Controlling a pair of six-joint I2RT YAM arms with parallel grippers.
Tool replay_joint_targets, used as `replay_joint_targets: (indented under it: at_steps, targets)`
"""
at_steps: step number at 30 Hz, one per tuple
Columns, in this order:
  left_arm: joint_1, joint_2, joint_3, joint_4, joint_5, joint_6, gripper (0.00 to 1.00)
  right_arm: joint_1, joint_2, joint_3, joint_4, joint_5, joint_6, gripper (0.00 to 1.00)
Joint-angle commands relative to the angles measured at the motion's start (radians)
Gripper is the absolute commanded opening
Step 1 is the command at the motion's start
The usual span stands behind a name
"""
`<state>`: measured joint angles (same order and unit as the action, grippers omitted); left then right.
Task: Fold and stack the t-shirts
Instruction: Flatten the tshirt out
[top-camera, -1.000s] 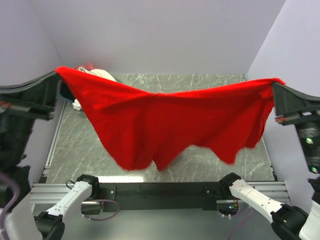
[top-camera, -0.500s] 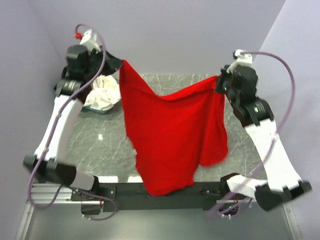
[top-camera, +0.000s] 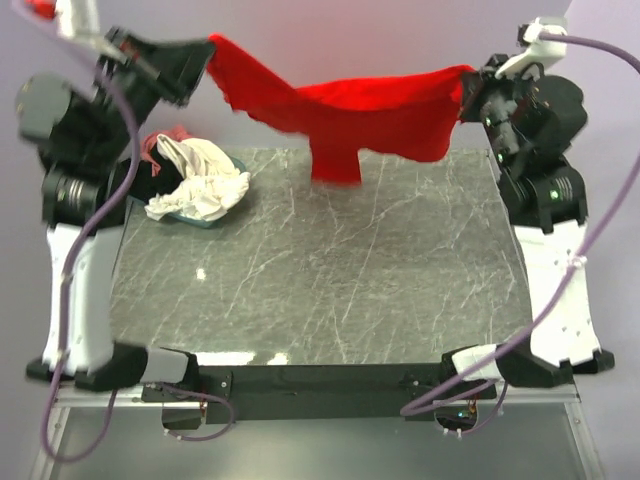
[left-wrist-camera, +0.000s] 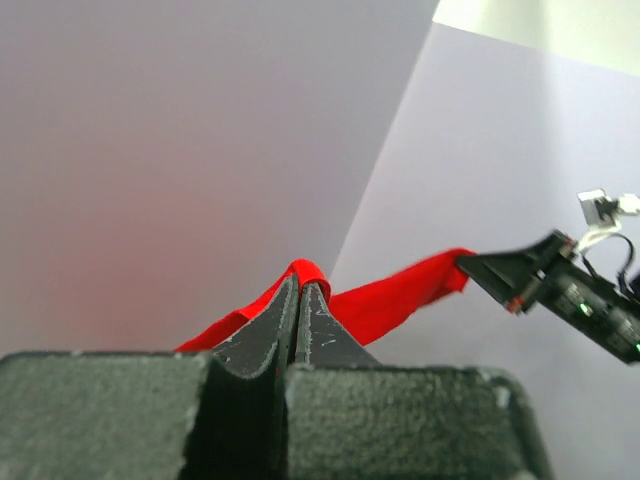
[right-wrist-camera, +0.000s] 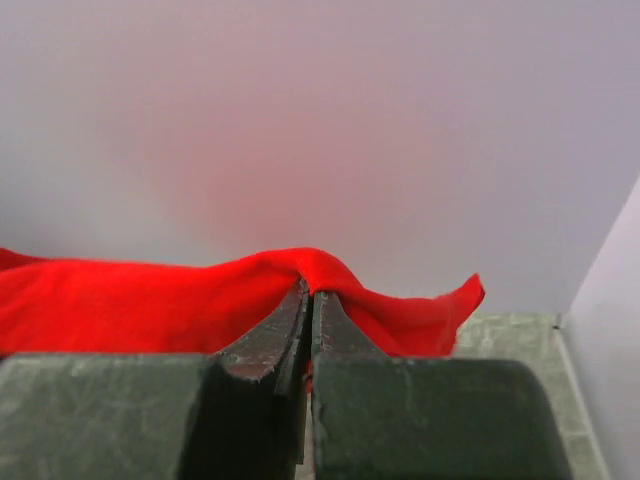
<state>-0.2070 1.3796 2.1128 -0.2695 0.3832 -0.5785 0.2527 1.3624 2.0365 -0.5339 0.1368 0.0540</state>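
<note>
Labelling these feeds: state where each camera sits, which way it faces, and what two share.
Top external: above and behind the bases, looking down on the table; both arms stretch the red t-shirt.
Left wrist: on the left arm, facing bare walls; left gripper shut on the red t-shirt.
Right wrist: on the right arm, facing the back wall; right gripper shut on the red t-shirt.
Shared: all three show the red t-shirt.

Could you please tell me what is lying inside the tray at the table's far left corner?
A crumpled cream-white shirt fills the right part of the tray and spills over its rim, with a black cloth in the left part and a pinkish cloth showing on its far side. Whatever lies beneath that heap is covered.
</note>
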Motion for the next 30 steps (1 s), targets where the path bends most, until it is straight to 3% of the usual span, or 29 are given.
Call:
replay_joint_targets:
  at_steps: [1, 5, 10, 11, 13, 14, 15, 16, 18, 20, 25, 30]
  targets:
    - [-0.005, -0.088, -0.190, 0.102, 0.046, 0.000, 0.01, -0.006, -0.052, -0.106, 0.051, -0.026, -0.089, 0.00]
    - [-0.038, -0.233, -0.665, 0.157, 0.082, -0.076, 0.00, -0.007, -0.123, -0.437, 0.068, -0.026, -0.141, 0.00]
    - [-0.300, -0.441, -1.094, 0.098, -0.145, -0.138, 0.00, -0.006, -0.154, -0.721, -0.049, -0.066, -0.097, 0.01]
    - [-0.342, -0.465, -1.207, 0.089, -0.167, -0.164, 0.01, 0.003, -0.149, -0.780, -0.073, -0.074, -0.056, 0.07]
    - [-0.431, -0.523, -1.296, 0.069, -0.172, -0.234, 0.02, 0.016, -0.151, -0.852, -0.113, -0.095, 0.002, 0.29]
    - [-0.481, -0.540, -1.361, 0.062, -0.173, -0.254, 0.07, 0.035, -0.161, -0.872, -0.113, -0.098, 0.013, 0.47]
    - [-0.508, -0.577, -1.385, 0.053, -0.179, -0.268, 0.24, 0.048, -0.173, -0.892, -0.101, -0.108, 0.018, 0.55]
    - [-0.532, -0.596, -1.401, 0.024, -0.211, -0.288, 0.34, 0.054, -0.207, -0.927, -0.088, -0.115, 0.030, 0.62]
    - [-0.574, -0.646, -1.412, -0.023, -0.256, -0.294, 0.51, 0.056, -0.241, -0.953, -0.042, -0.134, 0.043, 0.70]
    - [-0.580, -0.684, -1.394, -0.071, -0.327, -0.288, 0.60, 0.059, -0.279, -0.984, -0.006, -0.135, 0.058, 0.74]
    - [-0.580, -0.653, -1.341, -0.060, -0.454, -0.238, 0.72, 0.051, -0.226, -0.977, 0.028, -0.070, 0.125, 0.75]
    - [-0.580, -0.451, -1.306, 0.062, -0.432, -0.201, 0.75, 0.037, -0.066, -0.947, 0.021, -0.039, 0.176, 0.74]
